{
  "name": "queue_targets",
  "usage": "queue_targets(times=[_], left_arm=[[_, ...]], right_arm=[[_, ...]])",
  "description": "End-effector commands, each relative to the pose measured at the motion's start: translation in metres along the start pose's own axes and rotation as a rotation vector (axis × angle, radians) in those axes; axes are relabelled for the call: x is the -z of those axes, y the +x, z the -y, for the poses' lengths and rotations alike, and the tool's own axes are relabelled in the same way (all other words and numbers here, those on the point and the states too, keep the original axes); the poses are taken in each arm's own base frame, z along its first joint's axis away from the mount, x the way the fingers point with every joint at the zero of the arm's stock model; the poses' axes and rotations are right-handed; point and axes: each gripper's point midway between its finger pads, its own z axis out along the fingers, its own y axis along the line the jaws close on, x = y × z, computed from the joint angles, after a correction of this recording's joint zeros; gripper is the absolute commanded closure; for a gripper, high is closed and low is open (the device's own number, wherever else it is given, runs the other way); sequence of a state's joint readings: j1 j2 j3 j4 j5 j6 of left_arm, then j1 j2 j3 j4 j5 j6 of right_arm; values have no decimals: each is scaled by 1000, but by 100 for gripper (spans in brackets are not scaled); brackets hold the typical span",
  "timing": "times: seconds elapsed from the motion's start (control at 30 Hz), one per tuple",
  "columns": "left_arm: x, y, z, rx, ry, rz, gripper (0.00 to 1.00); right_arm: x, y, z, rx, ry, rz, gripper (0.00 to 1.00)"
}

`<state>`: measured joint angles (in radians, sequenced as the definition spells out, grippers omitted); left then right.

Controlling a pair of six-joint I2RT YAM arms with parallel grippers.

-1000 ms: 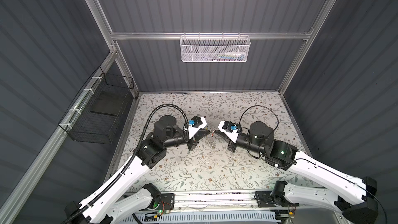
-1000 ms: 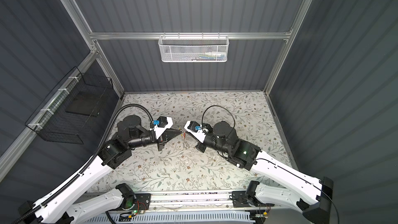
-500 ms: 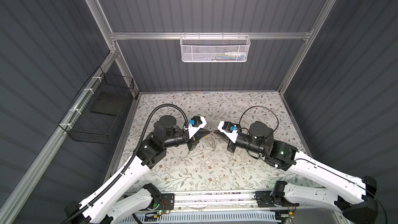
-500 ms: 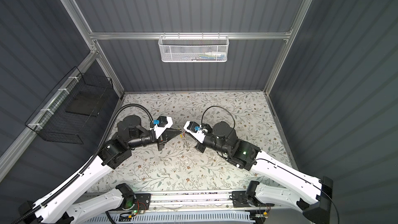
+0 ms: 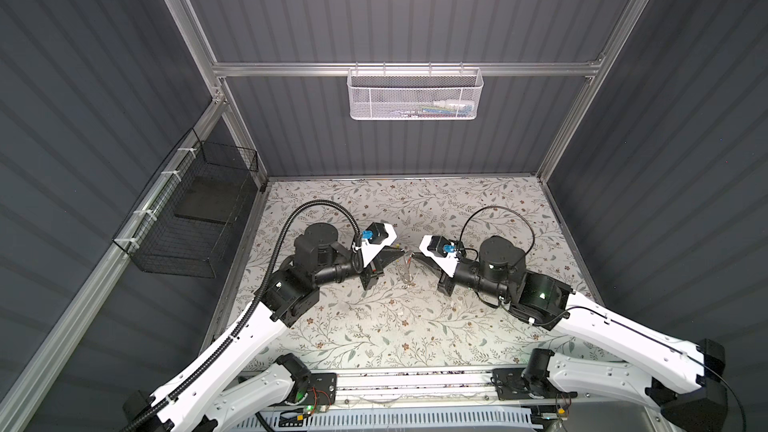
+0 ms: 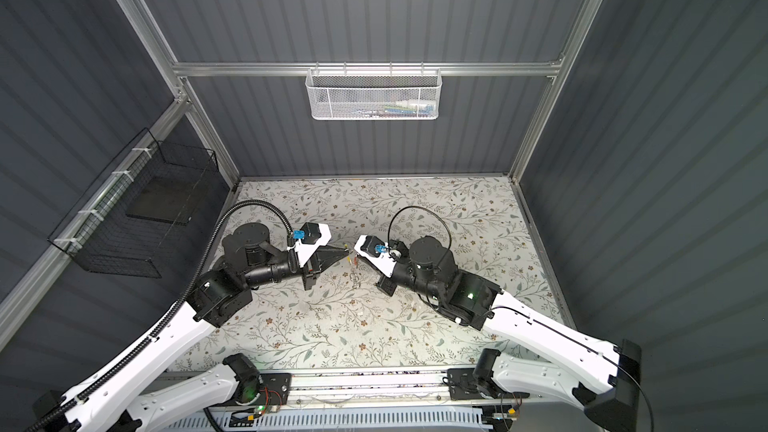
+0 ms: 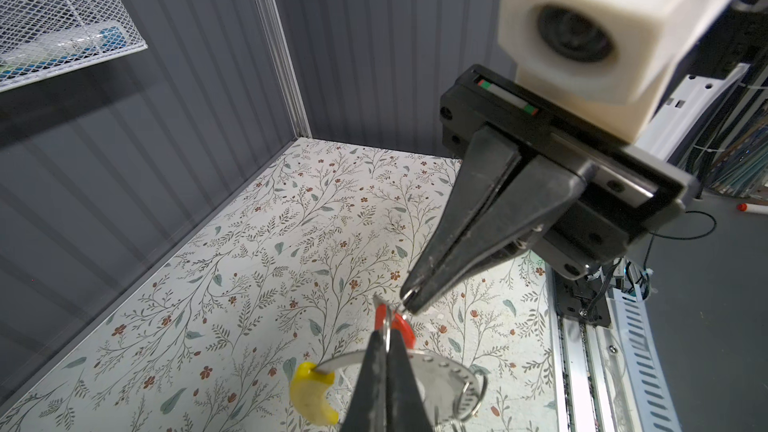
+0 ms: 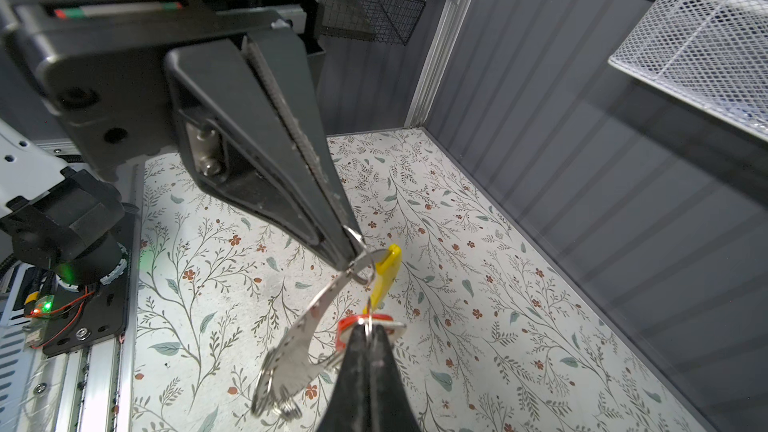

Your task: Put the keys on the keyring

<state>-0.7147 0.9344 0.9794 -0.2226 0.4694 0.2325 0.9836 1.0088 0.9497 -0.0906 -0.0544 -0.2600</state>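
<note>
**Left gripper** (image 7: 386, 340): jaws together, clamped on the flat silvery band of the keyring. It is held off the table. In both top views its tip (image 5: 400, 252) points toward the middle of the scene and nearly meets the opposite tip.

**Right gripper** (image 8: 368, 332): jaws together, pinching a thin wire loop at the red tag. It is also held off the table. In a top view its tip (image 6: 356, 258) sits just beside the left one.

**Keyring** (image 8: 299, 342): grey metal hoop with a row of small holes along the band.
- It hangs below and between the two tips, and shows faintly in a top view (image 5: 405, 274).
- Its yellow section (image 8: 386, 272) lies just beside the left gripper's tip. In the left wrist view that section (image 7: 311, 392) juts out to one side of the fingers.
- Small rings (image 7: 469, 401) dangle from the far part of the band.

**Keys** (image 8: 347, 328): only the red tag is clear.
- The tag sits right at the right gripper's fingertips, touching them.
- In the left wrist view the tag (image 7: 401, 326) lies just past the left gripper's tip and under the right gripper (image 7: 411, 303).
- The key blades cannot be told from the hoop's metal.
- Whether the loop is already threaded onto the hoop cannot be told.

**Table** (image 5: 374, 326): floral-patterned surface below the held items.

**White mesh basket** (image 5: 415, 93): on the back wall.

**Black wire basket** (image 5: 191, 218): on the left wall.
</note>
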Motion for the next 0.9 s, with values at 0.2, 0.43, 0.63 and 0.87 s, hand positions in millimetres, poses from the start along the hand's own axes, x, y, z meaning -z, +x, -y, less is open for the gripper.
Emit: queue_targets(times=[0.2,0.43,0.63,0.87], left_arm=[[-2,-2,7,2,45,5,100],[-1,-3,6,1,37,7,100],[0,-3,1,-1,2,9,100],[-1,-2,1,1,6,6,100]], right_arm=[[3,-8,4,-21,28,36,99],[3,-5,3,-23,22,30,99],[3,-3,1,-27,14,27,99],[5,-5,2,-27,20,35,99]])
